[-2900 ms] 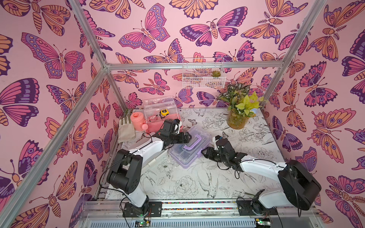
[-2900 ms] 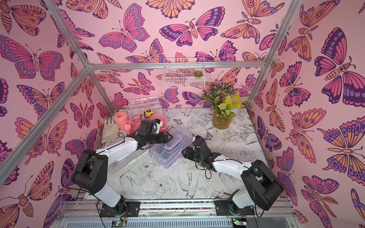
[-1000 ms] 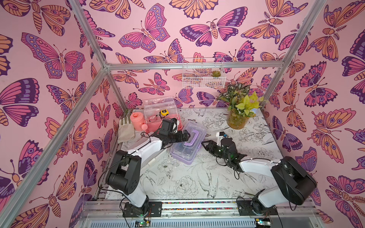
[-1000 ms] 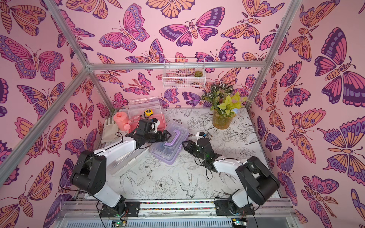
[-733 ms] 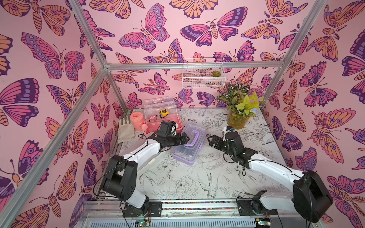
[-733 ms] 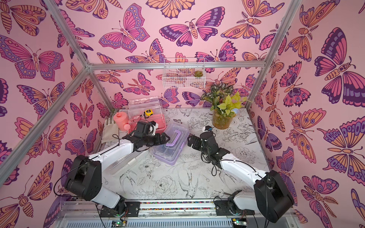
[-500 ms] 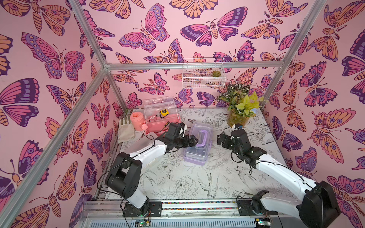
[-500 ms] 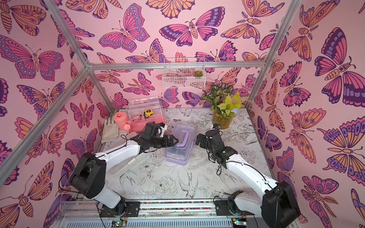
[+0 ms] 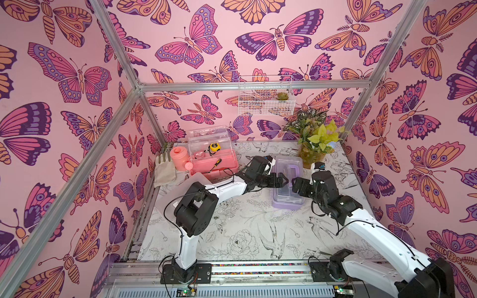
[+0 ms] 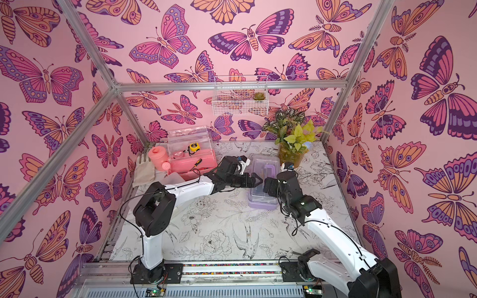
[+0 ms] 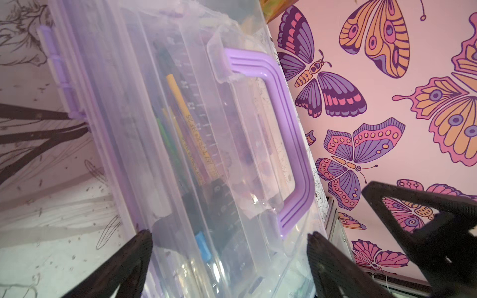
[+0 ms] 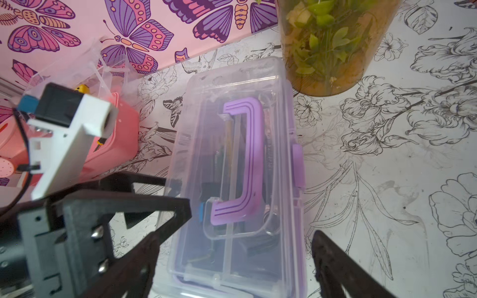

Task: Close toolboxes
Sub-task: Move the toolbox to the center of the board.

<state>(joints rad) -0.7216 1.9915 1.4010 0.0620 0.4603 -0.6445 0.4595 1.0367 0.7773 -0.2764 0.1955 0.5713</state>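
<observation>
"Since it is thin see-through plastic, will the purple toolbox (image 9: 287,192) be heavy?"

"I think it is light. It has pens, a ruler and a few other things inside. The sides are smooth, so it could slip, and the top may bend if it is squeezed hard."

"Where should a claw take hold?"

"Best on the purple handle (image 12: 245,160) on top. Or it could push down next to the purple latch (image 12: 298,165). I cannot tell if that latch is snapped."

"Where is the box?"

"It lies flat on the counter (image 9: 245,232), shut, right under both claws. The left claw (image 9: 284,179) comes at one long side and the right claw (image 9: 294,184) at the other. Their tips nearly meet over the middle."

"Are the claws holding it?"

"No. The left claw is spread wide and holds nothing. The right claw is spread wide too, and the box's end shows between its fingers (image 12: 333,263). I cannot tell if any finger touches the box."

"And the pink toolbox (image 9: 214,166)?"

"It sits behind the left claw, farther from the right claw, with its clear lid (image 9: 206,135) up. That one needs closing."
</observation>
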